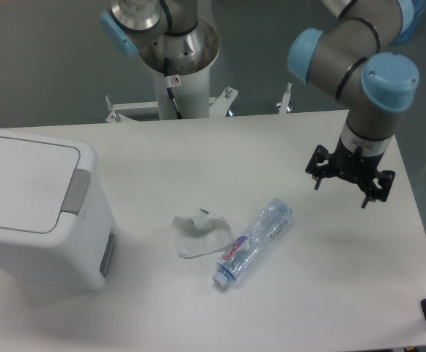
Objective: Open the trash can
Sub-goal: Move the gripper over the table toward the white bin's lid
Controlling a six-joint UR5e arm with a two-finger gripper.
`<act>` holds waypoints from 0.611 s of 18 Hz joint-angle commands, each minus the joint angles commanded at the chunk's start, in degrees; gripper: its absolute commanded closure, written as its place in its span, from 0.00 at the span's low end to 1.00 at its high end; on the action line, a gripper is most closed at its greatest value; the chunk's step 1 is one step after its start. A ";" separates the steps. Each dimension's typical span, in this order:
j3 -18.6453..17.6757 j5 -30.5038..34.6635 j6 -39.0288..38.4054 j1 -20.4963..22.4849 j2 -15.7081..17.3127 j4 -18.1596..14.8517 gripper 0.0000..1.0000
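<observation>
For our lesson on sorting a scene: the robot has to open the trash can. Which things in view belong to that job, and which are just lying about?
Belong to the job:
- trash can, lid down
- its grey push tab
- gripper, over the table's right side, far from the can

Just lying about:
- plastic bottle, on its side
- crumpled white wrapper, beside the bottle

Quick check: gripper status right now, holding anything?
Gripper: open and empty, hanging above the right side of the table, far from the trash can.
</observation>
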 joint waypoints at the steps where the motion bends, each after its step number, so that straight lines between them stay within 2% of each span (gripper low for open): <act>1: 0.00 -2.20 -4.03 -0.09 0.62 -0.09 0.00; 4: 0.00 -3.54 -11.88 -1.92 3.60 -1.66 0.00; 7: 0.18 -3.46 -16.62 -6.05 6.50 -5.61 0.00; 11: 1.05 -3.45 -25.32 -12.47 9.05 -8.08 0.00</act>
